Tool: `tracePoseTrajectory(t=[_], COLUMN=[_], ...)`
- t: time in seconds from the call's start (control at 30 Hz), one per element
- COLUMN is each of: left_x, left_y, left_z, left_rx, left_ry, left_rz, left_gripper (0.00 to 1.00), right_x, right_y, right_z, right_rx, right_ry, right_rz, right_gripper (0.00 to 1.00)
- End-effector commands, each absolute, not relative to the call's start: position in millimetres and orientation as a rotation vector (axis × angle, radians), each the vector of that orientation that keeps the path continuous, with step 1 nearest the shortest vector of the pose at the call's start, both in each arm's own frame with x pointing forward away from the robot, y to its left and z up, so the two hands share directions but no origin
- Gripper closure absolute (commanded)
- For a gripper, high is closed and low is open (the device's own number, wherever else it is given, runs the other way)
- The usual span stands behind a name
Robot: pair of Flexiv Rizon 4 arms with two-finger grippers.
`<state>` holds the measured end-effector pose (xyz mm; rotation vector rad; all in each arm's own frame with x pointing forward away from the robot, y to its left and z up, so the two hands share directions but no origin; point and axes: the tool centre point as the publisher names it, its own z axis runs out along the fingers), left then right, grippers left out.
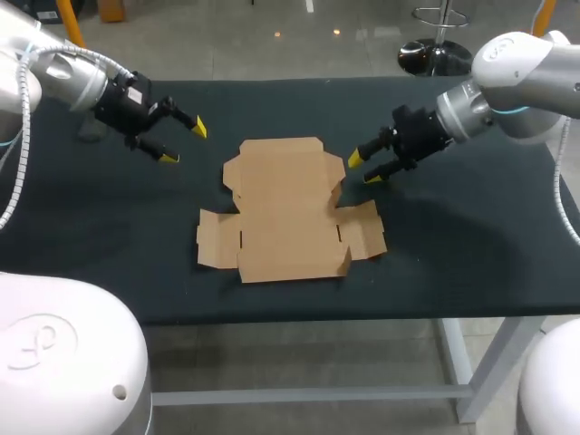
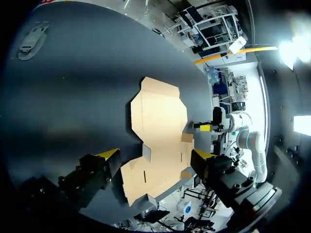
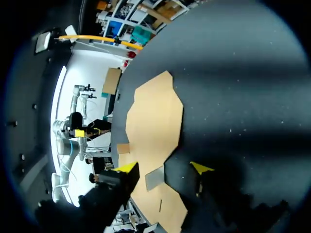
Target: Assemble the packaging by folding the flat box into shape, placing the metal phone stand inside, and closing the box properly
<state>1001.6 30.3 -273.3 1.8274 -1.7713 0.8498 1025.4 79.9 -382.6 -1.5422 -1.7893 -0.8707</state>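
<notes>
The flat box [image 1: 288, 210] lies unfolded in the middle of the table [image 1: 471, 245], all its panels and flaps spread out, so the folding is not yet begun. The left gripper [image 1: 181, 142] hangs above the table well apart from the box's far left corner, its fingers apart and holding nothing. The right gripper [image 1: 364, 169] is just beside the far right edge of the box, also with the fingers apart and empty. To do this step well, I think one gripper should press the middle panel down while the other lifts a side wall along its crease, because the light cardboard will probably slide on the dark cloth if it is pushed from one side only. The box is not yet a container: nothing lies in it or on it. A small grey piece [image 2: 31, 41], which I take for the metal phone stand, rests near the far left corner of the table, well apart from the box.
</notes>
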Motion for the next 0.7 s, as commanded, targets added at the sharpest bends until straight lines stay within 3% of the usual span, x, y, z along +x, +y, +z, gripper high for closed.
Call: tracePoseTrajectory(t=[0.03, 0.1, 0.7], left_x=[1007, 1008, 1008], left_y=[31, 31, 32], left_z=[-275, -277, -284], left_rx=[1.805, 1.801, 1.788], left_ry=[-1.774, -1.771, -1.759], left_rz=[0.821, 0.82, 0.802], left_gripper=[0.0, 0.0, 0.0], right_x=[1036, 1038, 1054], right_y=[84, 86, 93], right_z=[-390, -391, -406], right_rx=[-1.434, -1.432, -1.474], right_ry=[-1.784, -1.784, -1.773], right_rz=[-0.754, -0.758, -0.749], right_gripper=[0.46, 0.51, 0.51])
